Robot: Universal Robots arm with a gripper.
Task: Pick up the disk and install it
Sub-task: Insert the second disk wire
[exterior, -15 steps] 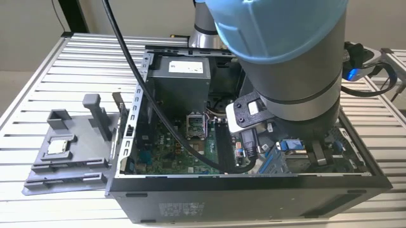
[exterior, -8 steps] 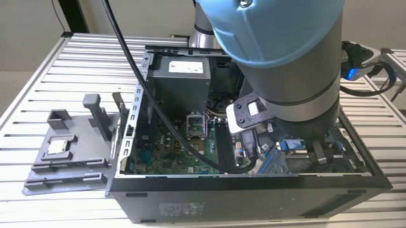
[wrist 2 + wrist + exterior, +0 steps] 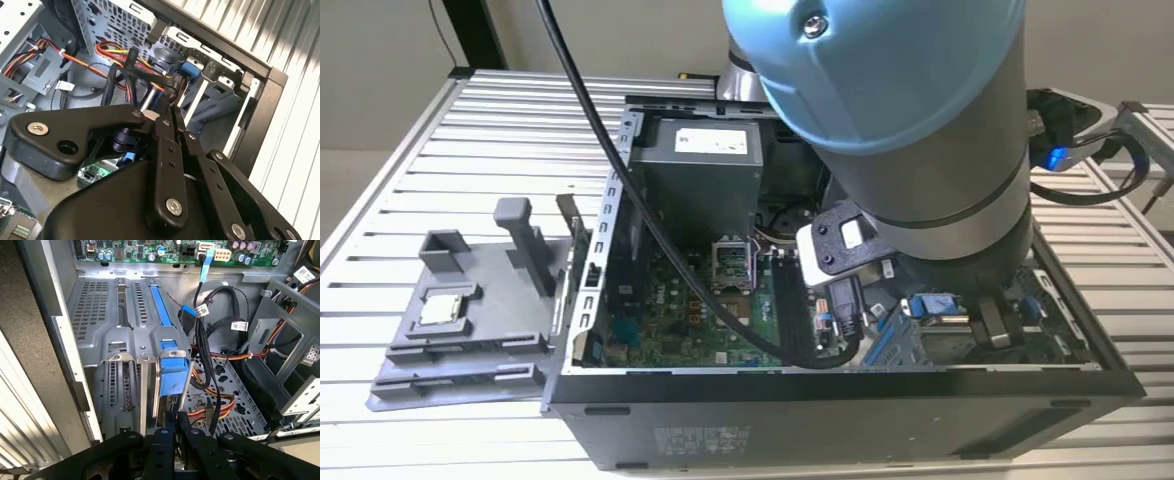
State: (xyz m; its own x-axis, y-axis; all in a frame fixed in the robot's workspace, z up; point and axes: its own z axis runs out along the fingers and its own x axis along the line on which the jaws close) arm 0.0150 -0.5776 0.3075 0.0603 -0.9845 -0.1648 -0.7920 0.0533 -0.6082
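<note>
In the exterior view the arm point(image 3: 907, 110) is leaning over the open computer case point(image 3: 854, 400) and covering much of its inside. The case is sitting on the slatted table point(image 3: 400, 160). The gripper point(image 3: 994, 328) is reaching down into the corner of the case on the exterior view's right. A patch of the disk point(image 3: 935, 305) is showing as blue just beside the gripper, and the arm is hiding the rest of it. On the exterior view's left, a grey fixture point(image 3: 467, 320) is lying outside the case and carrying a small square chip point(image 3: 443, 308). In the second wrist view the gripper point(image 3: 169, 97) is pointing at the drive bay point(image 3: 220, 95). Its black fingers point(image 3: 165, 150) are lying together, with their tips lost among dark cables point(image 3: 130, 70). A blue bit of the disk point(image 3: 189, 71) is peeking out just past them. In the first wrist view the gripper point(image 3: 177, 416) is showing barely a slit between its fingers point(image 3: 162, 450). The disk point(image 3: 172, 372) is standing edge-on right ahead of the tips, with its blue frame facing the camera and thin silver edges on both sides. The fingers are hiding where the tips are meeting the disk, so whether they are pinching any part of it cannot be told. The green motherboard point(image 3: 150, 250) is being cut off at the picture's edge.
</note>
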